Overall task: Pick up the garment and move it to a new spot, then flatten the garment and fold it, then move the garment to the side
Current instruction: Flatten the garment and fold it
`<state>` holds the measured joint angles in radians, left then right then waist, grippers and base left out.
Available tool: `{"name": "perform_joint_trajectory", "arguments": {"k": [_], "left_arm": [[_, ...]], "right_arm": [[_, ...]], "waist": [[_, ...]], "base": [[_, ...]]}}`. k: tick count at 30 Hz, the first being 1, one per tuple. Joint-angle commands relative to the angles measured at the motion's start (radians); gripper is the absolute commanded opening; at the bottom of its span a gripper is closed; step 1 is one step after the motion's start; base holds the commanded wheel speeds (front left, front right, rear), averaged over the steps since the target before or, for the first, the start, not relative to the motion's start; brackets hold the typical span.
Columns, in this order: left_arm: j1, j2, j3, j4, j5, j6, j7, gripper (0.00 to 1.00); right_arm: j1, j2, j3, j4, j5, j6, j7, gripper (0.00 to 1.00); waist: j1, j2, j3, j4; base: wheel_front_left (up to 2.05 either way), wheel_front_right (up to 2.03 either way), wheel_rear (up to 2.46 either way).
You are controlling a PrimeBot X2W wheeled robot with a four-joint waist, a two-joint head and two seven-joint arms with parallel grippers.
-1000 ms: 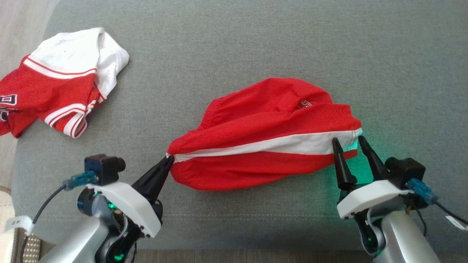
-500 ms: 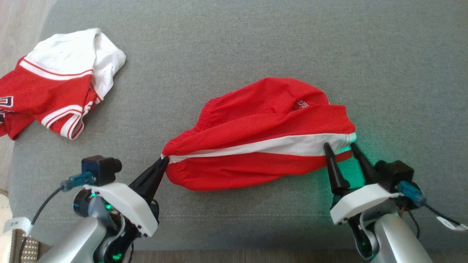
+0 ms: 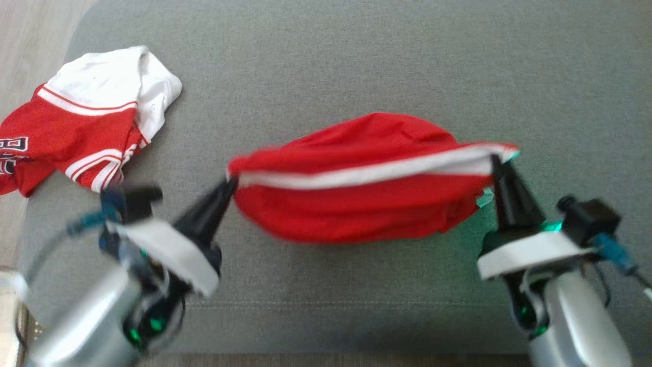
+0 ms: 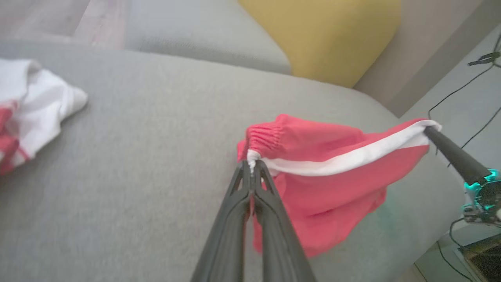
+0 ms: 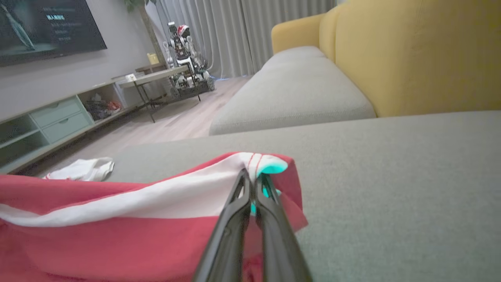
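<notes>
Left hand (image 3: 232, 182) & right hand (image 3: 494, 162) each pinch shut on one end of the garment (image 3: 356, 216) along its white stripe (image 3: 356, 176), so we hold it stretched btwn them, raised over the grey sofa seat (image 3: 356, 61), prob. to shift it w/o bunching.

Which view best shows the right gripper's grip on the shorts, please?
The right wrist view: the right gripper clamps the red shorts by the striped corner, close up. The head view shows it blurred; the left wrist view, far off.
</notes>
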<state>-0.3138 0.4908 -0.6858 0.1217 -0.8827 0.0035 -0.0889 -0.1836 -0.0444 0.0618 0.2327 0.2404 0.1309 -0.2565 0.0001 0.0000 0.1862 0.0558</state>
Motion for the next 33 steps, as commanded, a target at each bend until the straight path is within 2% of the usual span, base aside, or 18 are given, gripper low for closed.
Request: {"name": "perform_joint_trajectory", "arguments": {"k": [1,6,10,13,16,20,23,25,29,33], "left_arm": [[-0.112,0.048,0.073,-0.058,-0.011,-0.014,0.018,0.0],[-0.33,0.074,0.114,-0.086,-0.023,-0.052,0.116,0.0],[-0.556,0.05,0.143,-0.008,-0.016,-0.083,0.151,0.0],[-0.732,0.021,0.143,0.09,0.057,-0.102,0.098,0.0],[-0.88,-0.022,0.145,0.182,0.134,-0.114,-0.02,0.0],[-0.973,-0.059,0.139,0.254,0.194,-0.122,-0.133,0.0],[-0.964,-0.092,0.117,0.295,0.212,-0.13,-0.166,0.0],[-0.908,-0.095,0.05,0.288,0.218,-0.133,-0.171,0.0],[-0.752,-0.066,-0.065,0.202,0.21,-0.134,-0.172,0.0],[-0.547,-0.06,-0.082,0.122,0.255,-0.134,-0.173,0.0]], "right_arm": [[-0.073,-0.006,0.001,-0.052,0.006,0.0,-0.005,0.0],[-0.283,-0.006,-0.08,-0.043,-0.025,0.0,0.058,0.0],[-0.538,-0.006,-0.131,0.059,-0.056,0.0,0.133,0.0],[-0.742,-0.006,-0.156,0.156,-0.095,0.0,0.118,0.0],[-0.908,-0.006,-0.189,0.229,-0.149,0.0,0.064,0.0],[-1.011,-0.006,-0.22,0.263,-0.215,0.0,0.027,0.0],[-1.02,-0.006,-0.235,0.278,-0.249,0.0,0.011,0.0],[-0.976,-0.006,-0.228,0.297,-0.255,0.0,0.01,0.0],[-0.828,-0.006,-0.217,0.325,-0.271,0.0,0.065,0.0],[-0.632,-0.006,-0.208,0.315,-0.275,0.0,0.137,0.0]], "waist": [[-0.0001,0.0,0.0,-0.001],[-0.0001,0.0,0.027,-0.025],[-0.0001,0.0,0.082,-0.055],[-0.0001,0.0,0.128,-0.075],[-0.0001,0.0,0.163,-0.083],[-0.0001,0.0,0.186,-0.079],[-0.0001,0.0,0.188,-0.072],[-0.0001,0.0,0.187,-0.068],[-0.0001,0.0,0.193,-0.055],[-0.0001,0.0,0.188,-0.045]], "base": [[0.0,0.0,0.0],[0.0,0.0,0.0],[0.0,0.0,0.0],[0.0,0.0,0.0],[0.0,0.0,0.0],[0.0,0.0,0.0],[0.0,0.0,0.0],[0.0,0.0,0.0],[0.0,0.0,0.0],[0.0,0.0,0.0]]}}
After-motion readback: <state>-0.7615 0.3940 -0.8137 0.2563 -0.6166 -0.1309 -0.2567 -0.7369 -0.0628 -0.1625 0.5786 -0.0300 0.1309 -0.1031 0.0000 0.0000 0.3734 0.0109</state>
